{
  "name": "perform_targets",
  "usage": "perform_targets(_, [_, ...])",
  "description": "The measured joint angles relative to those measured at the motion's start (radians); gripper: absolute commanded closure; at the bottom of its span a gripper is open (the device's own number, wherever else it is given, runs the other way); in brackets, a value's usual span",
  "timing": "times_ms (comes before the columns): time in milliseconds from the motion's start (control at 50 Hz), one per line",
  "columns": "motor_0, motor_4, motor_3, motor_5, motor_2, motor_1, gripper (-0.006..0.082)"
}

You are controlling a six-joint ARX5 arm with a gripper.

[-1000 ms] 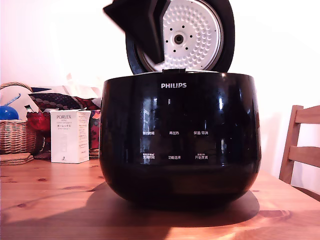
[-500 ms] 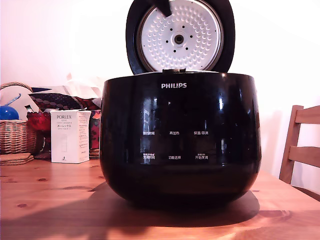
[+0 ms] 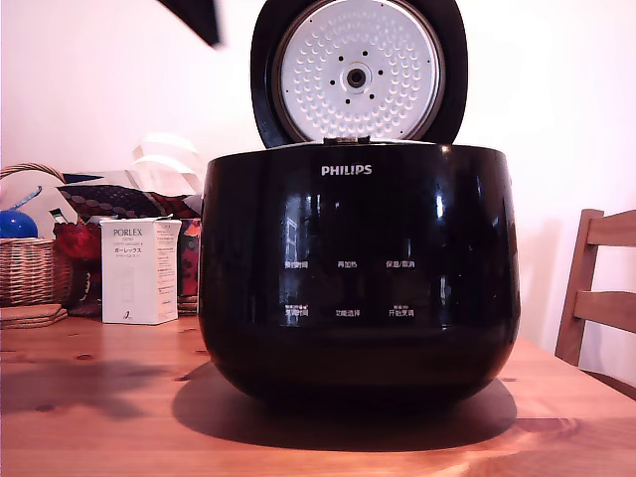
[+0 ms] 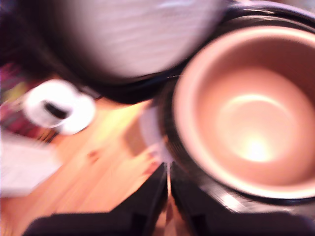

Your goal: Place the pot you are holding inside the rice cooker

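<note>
In the exterior view, the cooker (image 3: pixel 358 278) stood on the table (image 3: pixel 89 397) with its lid (image 3: pixel 358 72) raised. A dark piece of the gripper (image 3: pixel 197 18) showed at the top edge, toward that view's left; the pot was hidden behind the cooker's wall. The blurred wrist view showed the pot (image 4: pixel 251 113) seated inside the cooker (image 4: pixel 211 189), and the gripper (image 4: pixel 168 189) empty, its fingers (image 4: pixel 147 196) pressed together beside the cooker.

Bright pale wall (image 3: pixel 556 89) behind a wooden table (image 3: pixel 99 417) — wooden chair (image 3: pixel 596 288) at the exterior view's right.
</note>
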Motion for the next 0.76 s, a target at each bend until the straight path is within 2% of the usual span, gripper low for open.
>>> perform_targets(420, [0.173, 0.000, 0.013, -0.030, 0.000, -0.087, 0.0789])
perform_targets(760, [0.197, 0.000, 0.026, -0.030, 0.000, -0.087, 0.0789])
